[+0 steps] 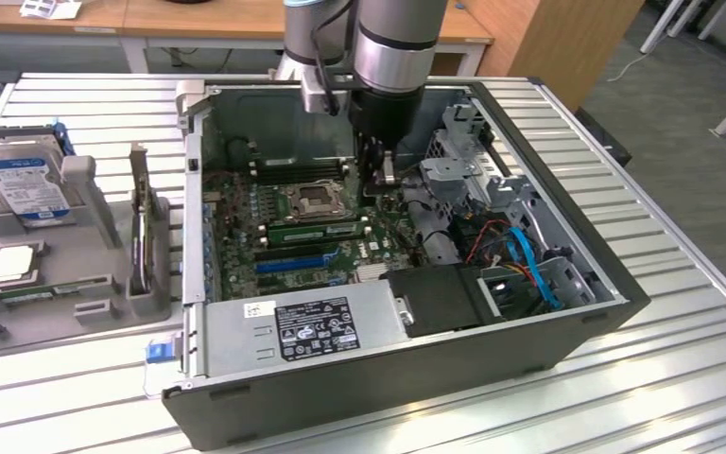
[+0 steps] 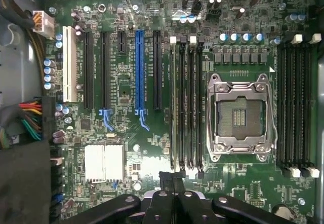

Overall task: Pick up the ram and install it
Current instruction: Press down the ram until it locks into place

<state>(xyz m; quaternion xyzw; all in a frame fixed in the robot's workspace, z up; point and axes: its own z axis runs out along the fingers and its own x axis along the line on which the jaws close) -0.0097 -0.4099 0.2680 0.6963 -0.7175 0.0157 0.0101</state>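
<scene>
- the ram, a thin green stick, sat seated in a memory slot just beside the cpu socket, on the side nearer the power supply; in the wrist view the same stick stood in the outermost of the four slots next to the socket.
- my end effector hung inside the open computer case, above the motherboard and just beyond the end of those slots; its fingers were clenched together and held nothing.
- a second bank of black memory slots lay on the far side of the socket.
- a blue expansion slot ran among black ones across the board.
- the power supply with its white label filled the near corner of the case, blue and orange cables beside it.
- on the desk, at the exterior view's left, a grey tray held a hard drive and an upright dark card.
</scene>
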